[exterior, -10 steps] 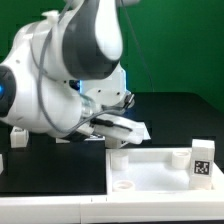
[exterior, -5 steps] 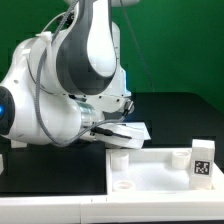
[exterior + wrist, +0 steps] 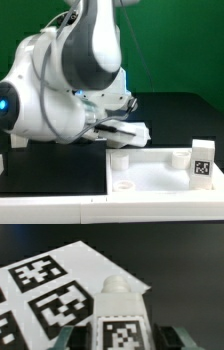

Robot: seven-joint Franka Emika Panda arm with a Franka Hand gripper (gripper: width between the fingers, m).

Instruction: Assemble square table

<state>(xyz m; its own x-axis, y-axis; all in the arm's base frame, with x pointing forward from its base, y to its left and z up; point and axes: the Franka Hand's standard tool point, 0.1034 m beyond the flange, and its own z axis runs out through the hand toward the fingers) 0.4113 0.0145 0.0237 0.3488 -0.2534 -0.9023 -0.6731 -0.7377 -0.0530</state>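
Observation:
In the wrist view a white leg (image 3: 120, 308) with a black-and-white tag lies on the marker board (image 3: 45, 286), pointing away from the camera. My gripper (image 3: 118, 339) straddles its near end. One finger stands on each side, against the leg, so the jaws are closed on it. In the exterior view the wrist is low over the marker board (image 3: 138, 132), and the arm hides the fingers. The square table panel (image 3: 155, 172) lies in front, showing its raised rim and round corner sockets.
A tagged white block (image 3: 201, 163) stands on the panel at the exterior view's right. Another small white piece (image 3: 17, 142) sits at the left edge. The bulky arm (image 3: 70, 70) fills the left and middle of the exterior view. The table surface is black.
The arm's upper links have shifted slightly toward the exterior view's right. The wrist stays low over the marker board.

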